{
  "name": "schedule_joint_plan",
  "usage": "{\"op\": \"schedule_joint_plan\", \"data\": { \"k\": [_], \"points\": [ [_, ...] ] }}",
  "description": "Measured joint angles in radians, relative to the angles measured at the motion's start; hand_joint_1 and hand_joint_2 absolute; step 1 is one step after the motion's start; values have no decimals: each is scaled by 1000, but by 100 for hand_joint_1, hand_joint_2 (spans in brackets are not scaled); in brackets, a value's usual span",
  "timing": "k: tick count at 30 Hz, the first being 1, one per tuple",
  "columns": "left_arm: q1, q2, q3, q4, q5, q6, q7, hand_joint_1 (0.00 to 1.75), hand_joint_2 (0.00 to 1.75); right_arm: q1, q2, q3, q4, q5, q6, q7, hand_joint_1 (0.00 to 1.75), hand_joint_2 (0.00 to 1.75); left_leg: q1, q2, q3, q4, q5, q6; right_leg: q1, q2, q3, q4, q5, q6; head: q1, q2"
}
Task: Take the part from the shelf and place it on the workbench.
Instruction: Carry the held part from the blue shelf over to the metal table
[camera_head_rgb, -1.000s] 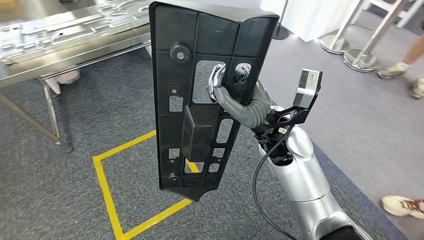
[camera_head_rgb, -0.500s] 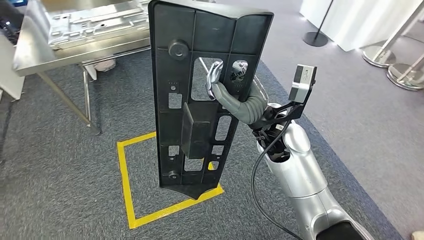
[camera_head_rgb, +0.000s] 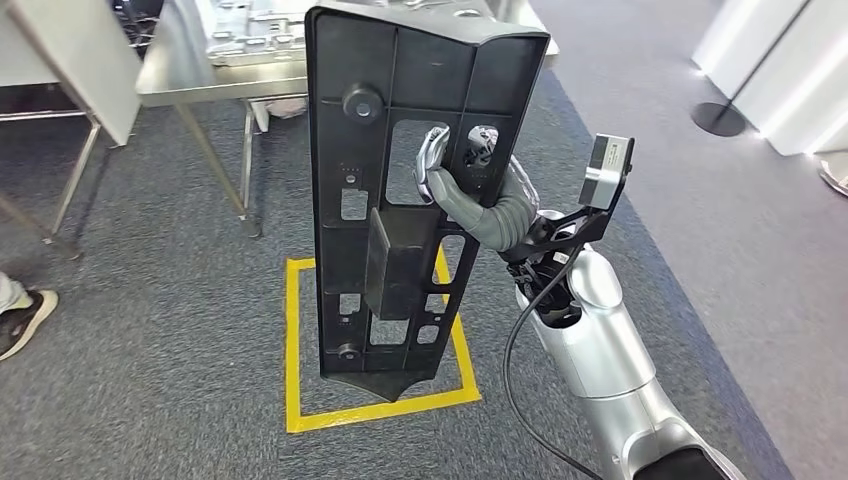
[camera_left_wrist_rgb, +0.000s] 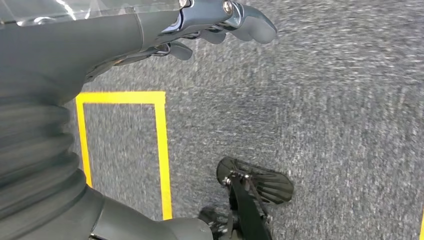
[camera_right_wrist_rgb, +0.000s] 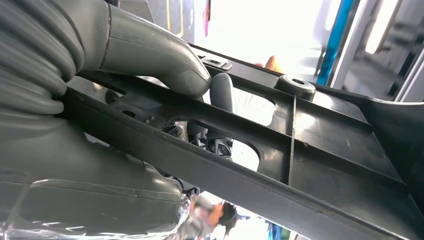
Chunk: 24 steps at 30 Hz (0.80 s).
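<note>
The right hand (camera_head_rgb: 470, 190) grips the black plastic part (camera_head_rgb: 400, 130) through an opening in its ribbed panel and holds it upright in the air. The left hand (camera_left_wrist_rgb: 220, 22) hangs over the grey carpet (camera_head_rgb: 150, 380), holding nothing, fingers apart. Below the part is a yellow tape square (camera_head_rgb: 293, 350) on the carpet. Farther away stands the steel surface (camera_head_rgb: 190, 70), with metal pieces (camera_head_rgb: 250, 25) on it.
</note>
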<state>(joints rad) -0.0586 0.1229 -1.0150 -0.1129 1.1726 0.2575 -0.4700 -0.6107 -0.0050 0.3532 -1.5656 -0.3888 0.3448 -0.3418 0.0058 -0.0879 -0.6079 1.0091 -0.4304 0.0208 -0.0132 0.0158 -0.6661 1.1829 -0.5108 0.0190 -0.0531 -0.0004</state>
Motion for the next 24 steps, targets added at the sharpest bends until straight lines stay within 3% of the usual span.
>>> {"op": "schedule_joint_plan", "data": {
  "k": [2, 3, 4, 5, 6, 8, 10, 12, 13, 14, 16, 18, 21, 24],
  "points": [
    [-1, -3, 0, 0, 0, 0, 0, 0, 175, -2, 0, -1, 0, 0, 0, -1, 175, 175, -1, -25, -6, 6, -1, -6, -2, 50, 47, -120, 51, -10, -1, 0],
    [-2, -4, 0, 0, 0, 0, 0, 0, 175, -2, 0, -1, 0, 0, 0, -1, 175, 175, 2, -37, -11, 7, -1, -12, -2, 67, 58, -148, 57, -13, -2, 0],
    [-1, -5, 0, 0, 0, 0, 0, 0, 175, -2, 0, -2, 0, 1, 0, -1, 175, 175, 4, -48, -15, 7, 0, -19, -1, 71, 62, -159, 55, -15, -2, 0],
    [1, -4, 0, 0, 0, -1, 0, 0, 175, -2, 1, -2, 0, 1, 0, -1, 175, 175, 6, -60, -18, 4, 2, -26, -2, 60, 64, -164, 56, -16, -2, 0],
    [4, -4, 0, 0, 0, -3, -1, 0, 175, -2, 2, -3, 0, 1, -1, -2, 175, 175, 6, -56, -19, 4, 2, -32, -3, 47, 68, -170, 58, -20, -1, 0],
    [5, -5, 0, 1, -1, -8, -4, 0, 175, -2, 6, -4, -1, 2, -3, -5, 175, 175, 2, -5, -36, 44, -24, -42, -9, 24, 80, -183, 61, -28, -8, 0],
    [0, -5, 0, 1, 0, -17, -9, 0, 175, -1, 9, -7, -1, 2, -5, -11, 175, 175, 4, 60, -90, 166, -88, -51, -8, 1, 87, -187, 59, -34, -14, 0],
    [-1, -5, 0, 1, 0, -28, -14, 0, 175, 3, 9, -9, -1, 2, -7, -15, 175, 175, 12, 80, -143, 278, -128, -60, -7, -19, 90, -186, 55, -34, -15, 0],
    [-1, -5, 0, 1, 0, -32, -16, 0, 175, 5, 9, -10, -2, 2, -8, -16, 175, 175, 16, 82, -144, 281, -119, -63, -8, -25, 90, -186, 53, -33, -15, 0],
    [0, -5, 0, 1, 0, -34, -17, 0, 175, 7, 9, -11, -3, 2, -9, -16, 175, 175, 19, 83, -123, 244, -93, -66, -9, -29, 92, -185, 51, -30, -15, 0],
    [0, -2, -1, 1, 0, -36, -19, 0, 175, 9, 9, -14, -9, 2, -11, -17, 175, 175, 23, 88, -45, 104, -33, -67, -10, -34, 97, -182, 46, -22, -15, 0],
    [-1, -1, -1, 1, 0, -36, -22, 0, 175, 9, 10, -16, -14, 2, -14, -19, 175, 175, 20, 91, 5, 11, -12, -59, -6, -36, 98, -180, 41, -11, -14, 0],
    [1, 0, -3, 1, 0, -38, -29, 0, 175, 13, 12, -18, -20, 3, -17, -19, 175, 175, 16, 89, 11, -2, -17, -39, -5, -37, 100, -181, 38, 6, -14, 0],
    [-1, 1, -6, 1, 0, -37, -33, 0, 175, 14, 13, -22, -30, 3, -18, -21, 175, 175, 19, 87, 18, -9, -16, -21, -9, -32, 79, -129, 4, 17, -12, 0]
  ]
}}
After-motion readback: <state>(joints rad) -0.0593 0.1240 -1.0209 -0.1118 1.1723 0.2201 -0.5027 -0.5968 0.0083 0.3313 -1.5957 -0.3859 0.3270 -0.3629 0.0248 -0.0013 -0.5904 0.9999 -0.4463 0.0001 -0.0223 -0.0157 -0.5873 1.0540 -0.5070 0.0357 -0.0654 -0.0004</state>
